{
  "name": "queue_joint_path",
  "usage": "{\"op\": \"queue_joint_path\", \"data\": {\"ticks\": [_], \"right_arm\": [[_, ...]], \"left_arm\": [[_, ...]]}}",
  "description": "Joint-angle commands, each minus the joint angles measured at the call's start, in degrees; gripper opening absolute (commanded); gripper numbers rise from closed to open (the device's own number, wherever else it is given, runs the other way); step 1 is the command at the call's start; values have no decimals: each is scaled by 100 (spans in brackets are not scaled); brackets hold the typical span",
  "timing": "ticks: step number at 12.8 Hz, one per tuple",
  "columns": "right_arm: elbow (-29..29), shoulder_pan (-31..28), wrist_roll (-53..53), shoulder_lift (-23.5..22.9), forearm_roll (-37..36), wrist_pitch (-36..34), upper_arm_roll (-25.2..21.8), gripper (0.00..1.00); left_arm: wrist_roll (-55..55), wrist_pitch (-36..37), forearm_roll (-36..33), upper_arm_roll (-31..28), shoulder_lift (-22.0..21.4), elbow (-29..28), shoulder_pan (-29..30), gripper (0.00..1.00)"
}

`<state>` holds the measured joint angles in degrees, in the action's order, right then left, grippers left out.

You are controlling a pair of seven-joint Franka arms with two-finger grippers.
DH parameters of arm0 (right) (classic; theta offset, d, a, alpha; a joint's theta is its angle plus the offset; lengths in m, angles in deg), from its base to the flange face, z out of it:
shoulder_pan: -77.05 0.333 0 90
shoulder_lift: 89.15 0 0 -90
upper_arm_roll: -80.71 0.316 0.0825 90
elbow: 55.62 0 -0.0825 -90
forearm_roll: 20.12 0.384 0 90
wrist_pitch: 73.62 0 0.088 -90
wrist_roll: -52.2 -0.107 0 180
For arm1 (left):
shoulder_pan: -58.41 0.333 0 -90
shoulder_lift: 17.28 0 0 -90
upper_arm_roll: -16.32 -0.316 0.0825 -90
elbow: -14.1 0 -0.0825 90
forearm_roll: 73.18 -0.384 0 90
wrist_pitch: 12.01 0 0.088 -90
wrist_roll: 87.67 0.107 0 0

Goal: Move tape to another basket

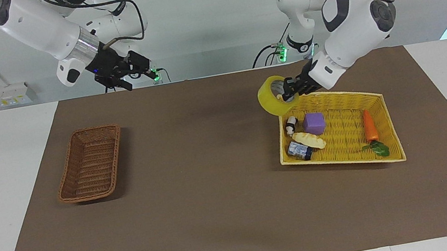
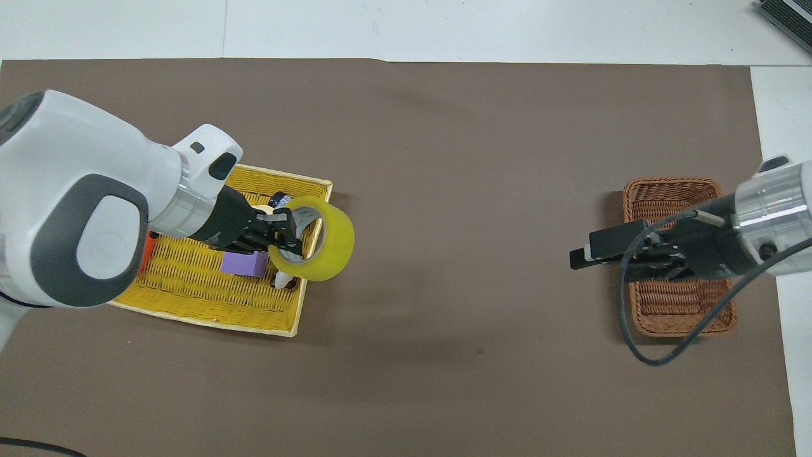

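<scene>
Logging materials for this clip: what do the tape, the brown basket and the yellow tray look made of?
Tape: glossy, translucent yellow plastic film wound on a pale core, probably card.
Basket: dark brown woven wicker, matte, its ribbed weave visible.
Tray: bright yellow woven strands with a paler rim; straw or plastic, unclear.

Desk (image 1: 232, 233) layout: basket (image 1: 91, 169) at right arm's end, tray basket (image 1: 385, 153) at left arm's end, well apart. In the tray: cube (image 1: 313, 123), carrot (image 1: 369, 127) toward left arm's end, bread (image 1: 308, 140) and can (image 1: 299, 150) farther from robots than cube. Tape (image 1: 272, 96) in left claw (image 1: 286, 90), up over tray's corner nearest the basket. Right claw (image 1: 130, 72) up over the desk near the basket.
</scene>
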<state>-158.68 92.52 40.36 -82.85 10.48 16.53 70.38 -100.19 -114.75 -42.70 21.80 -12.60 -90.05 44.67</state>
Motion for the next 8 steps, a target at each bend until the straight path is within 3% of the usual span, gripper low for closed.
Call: {"op": "queue_joint_path", "data": {"ticks": [1, 4, 8], "right_arm": [[-354, 446, -536, 162, 323, 458, 5, 100], [-661, 685, -573, 170, 568, 687, 5, 100], [-829, 685, -520, 100, 1043, 749, 5, 100]], "left_arm": [[-14, -360, 614, -82, -29, -132, -523, 0], [-93, -833, 1081, -91, -29, -168, -1112, 0], [-558, -1536, 1179, -47, -20, -159, -1789, 0]]}}
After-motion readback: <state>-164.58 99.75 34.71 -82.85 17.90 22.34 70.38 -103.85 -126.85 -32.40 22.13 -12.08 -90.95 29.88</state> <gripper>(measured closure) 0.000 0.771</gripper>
